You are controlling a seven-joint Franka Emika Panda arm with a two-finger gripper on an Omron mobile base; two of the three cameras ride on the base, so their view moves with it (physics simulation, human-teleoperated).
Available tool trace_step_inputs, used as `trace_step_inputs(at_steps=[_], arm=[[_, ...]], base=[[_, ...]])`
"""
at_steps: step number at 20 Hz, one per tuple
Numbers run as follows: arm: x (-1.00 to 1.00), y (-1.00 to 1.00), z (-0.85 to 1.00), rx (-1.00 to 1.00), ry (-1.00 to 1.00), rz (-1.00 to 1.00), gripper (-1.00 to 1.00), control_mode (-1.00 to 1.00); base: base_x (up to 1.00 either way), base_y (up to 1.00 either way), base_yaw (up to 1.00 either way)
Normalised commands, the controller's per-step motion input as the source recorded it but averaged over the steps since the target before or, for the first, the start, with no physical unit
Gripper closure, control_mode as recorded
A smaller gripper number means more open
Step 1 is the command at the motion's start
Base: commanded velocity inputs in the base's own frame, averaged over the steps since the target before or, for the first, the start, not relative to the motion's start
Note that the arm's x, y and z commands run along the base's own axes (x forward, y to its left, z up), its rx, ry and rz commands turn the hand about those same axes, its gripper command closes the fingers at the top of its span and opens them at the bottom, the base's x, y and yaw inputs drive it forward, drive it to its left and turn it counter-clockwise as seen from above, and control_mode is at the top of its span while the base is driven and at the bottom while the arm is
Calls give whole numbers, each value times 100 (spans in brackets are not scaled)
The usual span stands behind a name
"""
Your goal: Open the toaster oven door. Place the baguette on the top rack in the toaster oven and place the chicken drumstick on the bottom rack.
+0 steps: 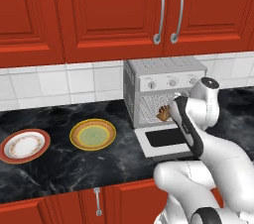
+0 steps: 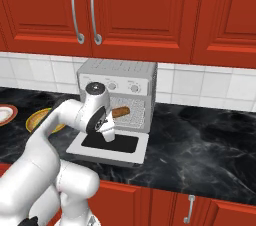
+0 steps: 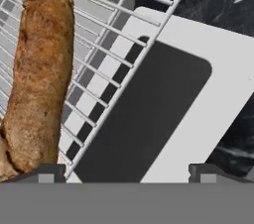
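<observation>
End effector (image 3: 127, 173) spread wide at baguette (image 3: 39, 79) on rack (image 3: 106, 64).

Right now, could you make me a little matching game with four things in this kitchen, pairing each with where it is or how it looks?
Things:
1. baguette
2. toaster oven door
3. yellow plate
4. fingers

States:
A. folded down flat on the counter
B. spread apart, holding nothing
C. lying on a wire rack
D. sitting on the dark counter, left of the toaster oven

Pairs: 1-C, 2-A, 3-D, 4-B
</observation>
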Motion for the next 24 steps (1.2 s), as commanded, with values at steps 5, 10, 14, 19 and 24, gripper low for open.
trace_step_inputs(at_steps=[5,10,14,19,24], arm=[[19,-3,-10,0,-5,2,-100,-100],[48,0,0,0,-5,3,-100,-100],[47,0,0,0,-5,5,-100,-100],[40,0,0,0,-6,7,-100,-100],[40,0,0,0,-10,8,-100,-100]], base=[[0,0,0],[0,0,0],[0,0,0],[0,0,0],[0,0,0]])
